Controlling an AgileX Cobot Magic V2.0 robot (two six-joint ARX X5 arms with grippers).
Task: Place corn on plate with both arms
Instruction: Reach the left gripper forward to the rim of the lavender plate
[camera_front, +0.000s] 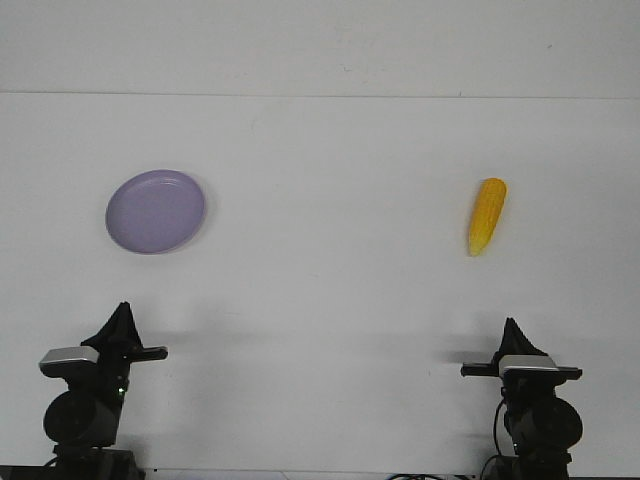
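Note:
A yellow-orange corn cob (487, 215) lies on the white table at the right, its tapered end pointing toward me. A round lavender plate (156, 211) sits on the table at the left, nothing on it. My left gripper (123, 312) is low at the near left, well short of the plate, its black fingers coming to one point. My right gripper (513, 327) is low at the near right, well short of the corn, also coming to one point. Neither gripper holds anything.
The white table (320, 280) runs back to a white wall (320, 45). A silver-white block sits on each arm near the front edge, the left one (66, 358) and the right one (528, 364). Nothing else stands on the table.

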